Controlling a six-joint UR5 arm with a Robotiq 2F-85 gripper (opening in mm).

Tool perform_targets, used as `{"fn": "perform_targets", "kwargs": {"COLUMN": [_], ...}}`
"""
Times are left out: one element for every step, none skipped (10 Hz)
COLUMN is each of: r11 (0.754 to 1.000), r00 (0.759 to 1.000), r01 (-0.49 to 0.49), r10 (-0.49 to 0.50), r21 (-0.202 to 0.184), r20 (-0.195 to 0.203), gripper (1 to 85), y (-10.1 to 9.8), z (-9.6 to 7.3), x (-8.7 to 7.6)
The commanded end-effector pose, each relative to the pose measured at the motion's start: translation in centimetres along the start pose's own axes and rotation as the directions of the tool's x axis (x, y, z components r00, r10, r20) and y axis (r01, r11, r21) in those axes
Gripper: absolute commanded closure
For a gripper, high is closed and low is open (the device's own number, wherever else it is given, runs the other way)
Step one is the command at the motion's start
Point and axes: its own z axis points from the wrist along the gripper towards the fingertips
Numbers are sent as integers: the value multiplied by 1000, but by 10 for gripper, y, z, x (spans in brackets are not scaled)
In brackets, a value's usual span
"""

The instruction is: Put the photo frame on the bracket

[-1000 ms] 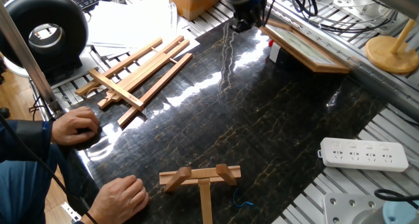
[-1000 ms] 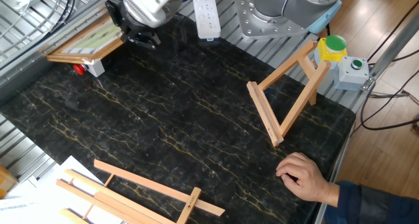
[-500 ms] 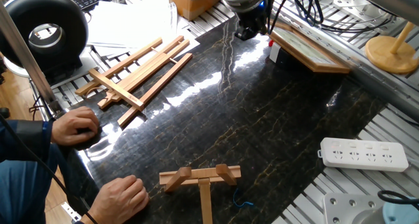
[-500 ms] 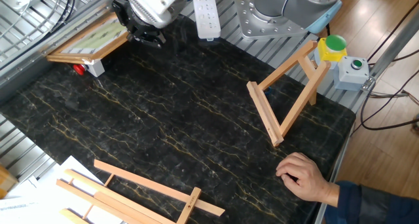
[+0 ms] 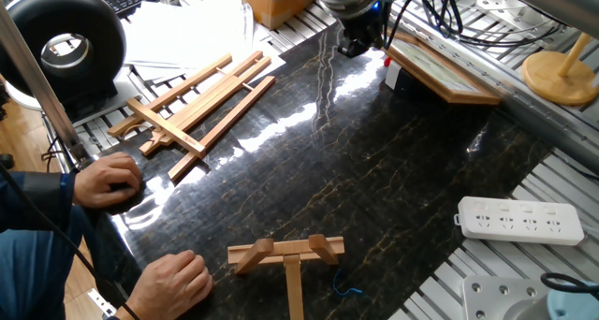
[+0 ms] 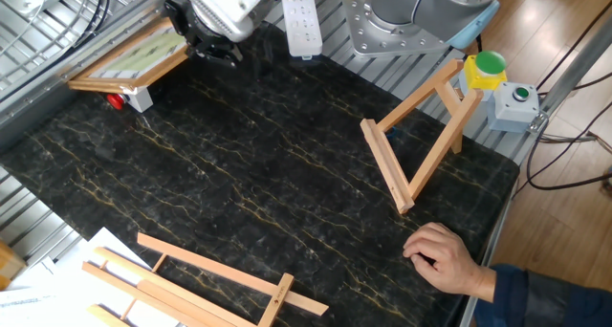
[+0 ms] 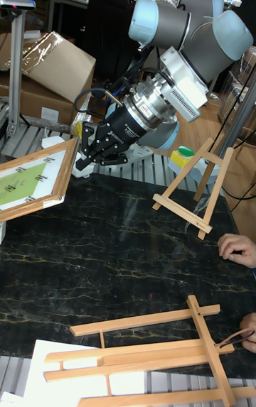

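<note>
The photo frame [image 7: 32, 187] rests tilted, face up, at one end of the dark table [image 6: 239, 174], propped on a small white block [image 6: 134, 98]. The gripper [image 7: 96, 153] hovers just beside the frame's near edge, fingers nearly closed, holding nothing. The bracket [image 6: 416, 141] stands upright near the opposite end, well apart from the frame. A larger easel [image 5: 192, 105] lies flat along another edge.

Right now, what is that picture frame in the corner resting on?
The photo frame lies tilted on a small white block with a red part. Whatever else props it is hidden beneath it. The gripper hovers beside its edge.
</note>
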Motion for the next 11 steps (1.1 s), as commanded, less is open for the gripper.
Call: {"fn": "perform_targets", "kwargs": {"r11": [997, 994, 978, 992, 989, 994, 992, 992, 992, 994, 994], "r00": [999, 998, 979, 991, 998, 999, 997, 996, 995, 994, 993], "r01": [-25, -65, -129, -51, -37, -28, -62, -86, -95, -91, -100], "r10": [22, 66, 153, 64, 44, 23, 57, 82, 92, 87, 96], "r21": [-77, -93, -165, -118, -145, -109, -106, -94, -81, -64, -42], "r20": [-45, 9, 138, 117, 43, -48, -47, -45, -48, -68, -75], "gripper": [847, 847, 837, 620, 523, 510, 497, 497, 480, 413, 387], "y": [20, 23, 37, 28, 37, 28, 29, 34, 36, 33, 29], "z": [-1, -1, -6, -4, -3, -2, -1, 3, 6, 7, 9], "x": [12, -3, -41, -32, -12, 12, 11, 11, 12, 16, 17]}}
